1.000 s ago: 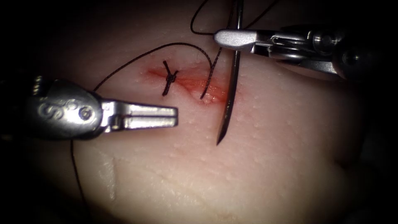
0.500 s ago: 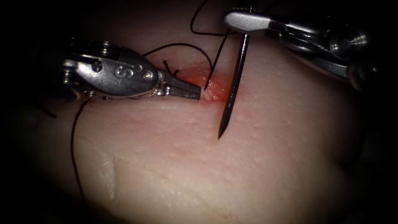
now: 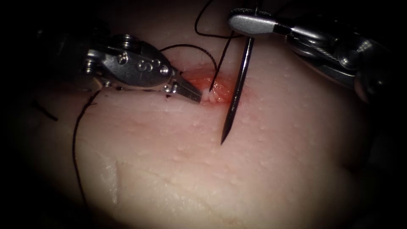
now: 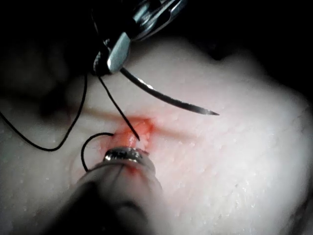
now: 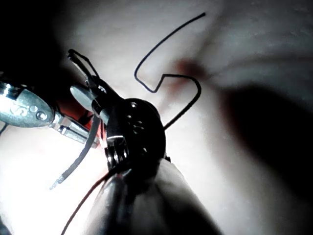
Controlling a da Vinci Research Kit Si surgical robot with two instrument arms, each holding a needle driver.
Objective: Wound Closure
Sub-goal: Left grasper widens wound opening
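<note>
While the left tool (image 3: 202,96) pinches the tissue (image 3: 237,169) edge at the cut (image 3: 212,87) with narrow, closed jaws, black thread (image 3: 218,68) rises from the wound. Just right, the curved needle (image 3: 235,97) hangs free of the tissue, point down, clamped near its tail by the right tool (image 3: 250,25).

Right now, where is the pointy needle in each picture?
Endoscope view: the needle hangs from the right tool, its point free above the tissue, right of the cut.
Left wrist view: the needle curves from those jaws.
Right wrist view: the needle crosses the left tool.
Shared landmark: the red fluid.
</note>
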